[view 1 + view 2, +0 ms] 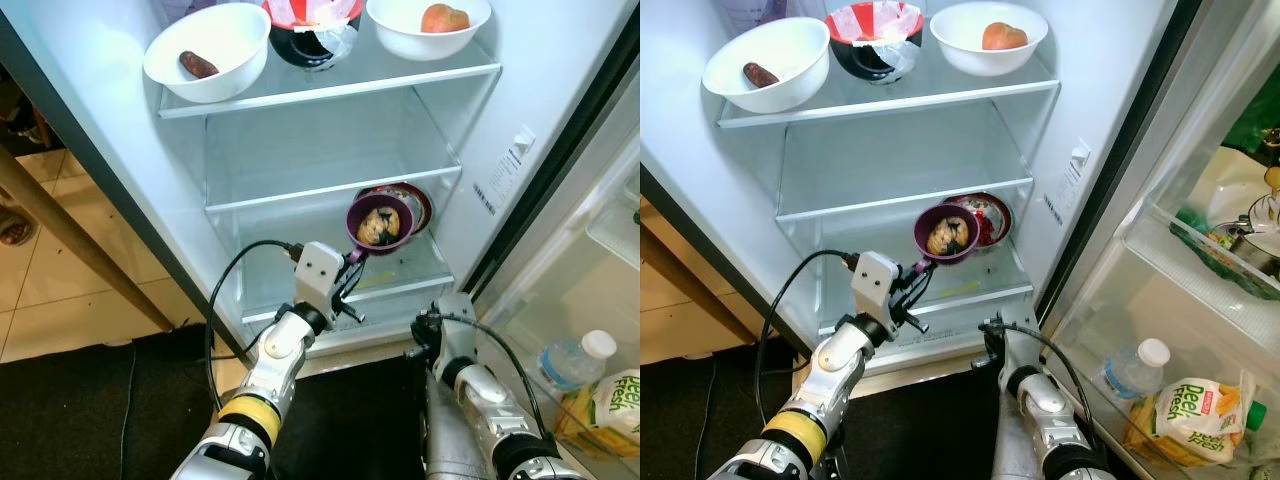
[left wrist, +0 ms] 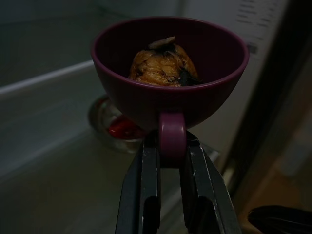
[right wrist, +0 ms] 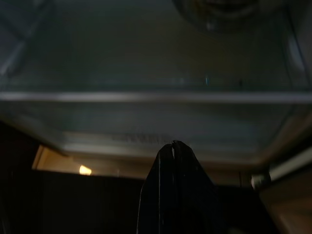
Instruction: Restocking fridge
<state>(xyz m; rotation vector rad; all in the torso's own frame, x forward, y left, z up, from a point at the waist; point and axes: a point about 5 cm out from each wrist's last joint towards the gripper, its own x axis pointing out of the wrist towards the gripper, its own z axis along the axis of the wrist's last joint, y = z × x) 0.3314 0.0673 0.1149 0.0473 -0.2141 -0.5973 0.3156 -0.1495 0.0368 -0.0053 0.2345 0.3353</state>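
Observation:
The fridge stands open before me. My left gripper [image 1: 352,268] is shut on the handle of a purple cup [image 1: 378,224] that holds a brown piece of food [image 2: 163,66]. I hold the cup just above the lowest glass shelf [image 1: 405,285], in front of a metal bowl with red contents [image 1: 418,203]. In the left wrist view both black fingers [image 2: 151,192] clamp the cup's handle [image 2: 171,136]. My right gripper [image 3: 173,145] is shut with nothing in it, low at the fridge's front edge below that shelf.
The top shelf [image 1: 330,88] carries a white bowl with a brown item [image 1: 208,50], a red-and-black bowl [image 1: 312,25] and a white bowl with an orange fruit [image 1: 428,22]. The middle shelf [image 1: 330,188] is bare. The open door's rack [image 1: 1160,400] on the right holds a water bottle [image 1: 1132,372] and a yellow-green packet [image 1: 1188,418].

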